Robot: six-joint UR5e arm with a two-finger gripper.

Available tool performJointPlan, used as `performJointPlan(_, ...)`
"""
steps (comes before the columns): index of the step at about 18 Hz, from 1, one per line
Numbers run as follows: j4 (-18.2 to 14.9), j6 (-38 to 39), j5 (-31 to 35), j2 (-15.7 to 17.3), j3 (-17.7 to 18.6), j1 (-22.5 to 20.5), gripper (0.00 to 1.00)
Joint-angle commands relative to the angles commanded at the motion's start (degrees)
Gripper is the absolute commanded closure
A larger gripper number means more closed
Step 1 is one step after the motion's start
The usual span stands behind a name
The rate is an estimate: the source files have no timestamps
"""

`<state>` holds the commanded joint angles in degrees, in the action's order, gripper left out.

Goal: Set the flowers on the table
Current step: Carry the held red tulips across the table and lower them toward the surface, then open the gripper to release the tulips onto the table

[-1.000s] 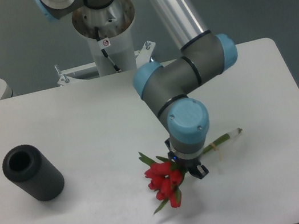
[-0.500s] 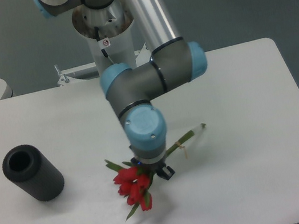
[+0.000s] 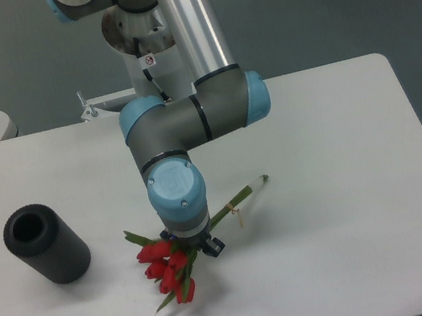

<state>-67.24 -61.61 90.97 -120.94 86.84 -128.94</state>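
End effector (image 3: pixel 187 246) closed on the flowers (image 3: pixel 167 265) low at centre-left of the frame, stems slanting up right over the white worktop (image 3: pixel 338 184), black cylinder (image 3: pixel 45 243) well apart at left.

The flowers (image 3: pixel 167 265) are red with green leaves and stems. The bench (image 3: pixel 339 143) is plain white; the cylinder (image 3: pixel 45 243) near its left edge is black.

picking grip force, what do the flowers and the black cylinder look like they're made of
Flowers: likely artificial, plastic or fabric; uniform saturated red blooms, stiff straight green stems.
Black cylinder: matte, thick-walled, hollow; looks like foam or rubber, since it shows no shine. Uncertain.
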Motion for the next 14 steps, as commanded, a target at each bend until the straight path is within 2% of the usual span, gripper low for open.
performJointPlan(5, 1.0, -0.9, 0.2, 0.0, -0.3, -0.3, 0.00)
performJointPlan(14, 0.7, -9.2, -2.5, 0.3, -2.5, -5.7, 0.00)
